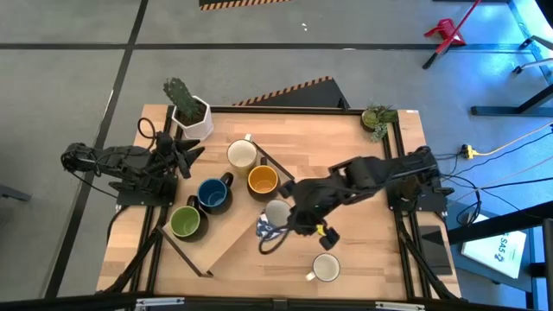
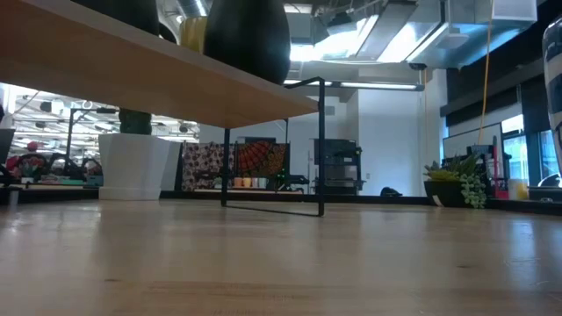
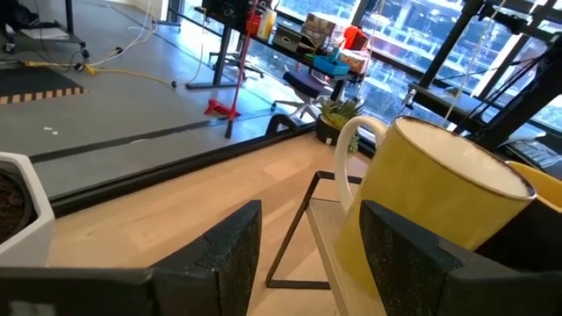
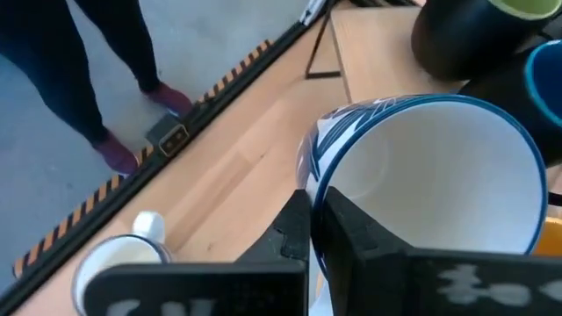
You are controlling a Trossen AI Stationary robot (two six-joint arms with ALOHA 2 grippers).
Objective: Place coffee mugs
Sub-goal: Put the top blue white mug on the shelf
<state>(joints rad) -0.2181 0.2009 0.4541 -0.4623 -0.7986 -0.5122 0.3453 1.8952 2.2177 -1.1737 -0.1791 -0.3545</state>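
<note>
High view: we see the right gripper [image 1: 278,226] over the table's [image 1: 371,259] middle, fingers pinched on the rim of a white mug with blue pattern [image 1: 268,228], just off the raised shelf's [image 1: 226,233] right edge. Cream [image 1: 242,154], yellow-orange [image 1: 263,180], dark blue [image 1: 212,193] and green [image 1: 186,222] mugs sit on the shelf; another cream-white mug [image 1: 326,268] stands in open space near the front edge. The left gripper [image 1: 183,156] waits, fingers wide, beside the cactus pot [image 1: 192,117].

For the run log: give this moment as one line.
right gripper: shut on blue-patterned mug rim, beside shelf | left gripper: open, by cream mug | white mug: on table
</note>
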